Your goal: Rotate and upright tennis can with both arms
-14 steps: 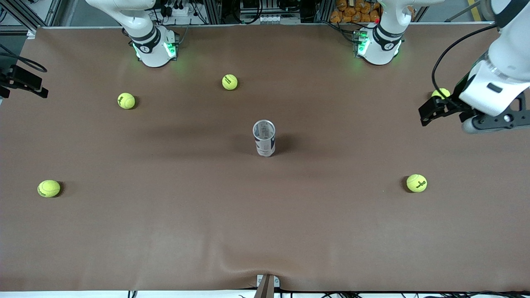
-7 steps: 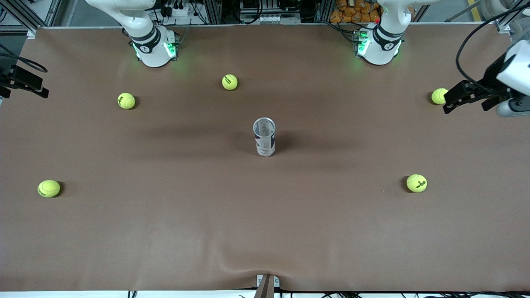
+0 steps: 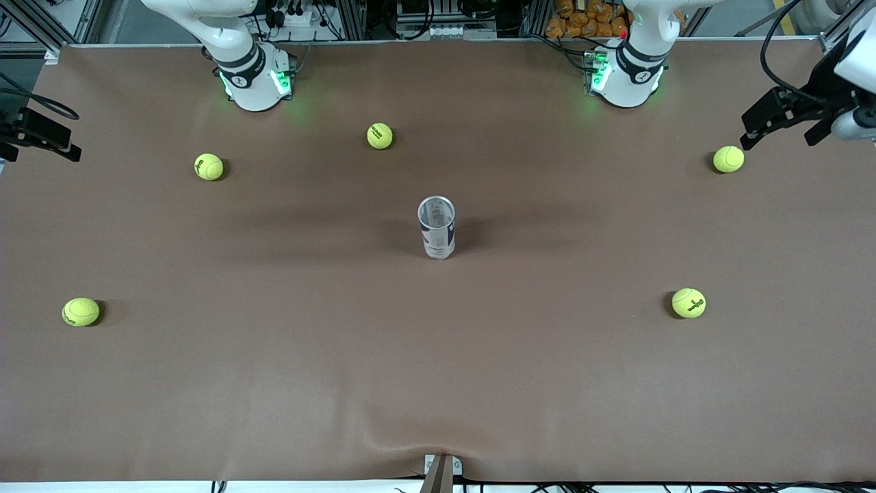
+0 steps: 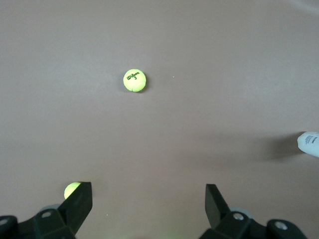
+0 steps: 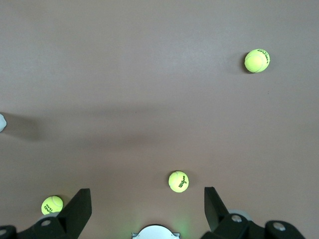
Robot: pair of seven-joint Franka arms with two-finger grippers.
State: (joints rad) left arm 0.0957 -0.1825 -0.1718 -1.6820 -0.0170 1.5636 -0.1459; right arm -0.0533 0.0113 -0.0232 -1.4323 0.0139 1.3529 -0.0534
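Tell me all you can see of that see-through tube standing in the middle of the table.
The tennis can is a slim clear plastic tube with a silvery rim and a white and navy label round its lower part. It stands upright on the brown table, open mouth up, and looks empty. Nothing touches it: neither gripper is near it and the tennis balls lie well apart from it. Its end just shows in the left wrist view.

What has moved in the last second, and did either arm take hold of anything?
The left gripper, jaws open and empty, pulled back off the table at the left arm's end, uncovering the ball it hid. Nothing was gripped. The can stands upright at mid-table as before, and the right gripper waits open.
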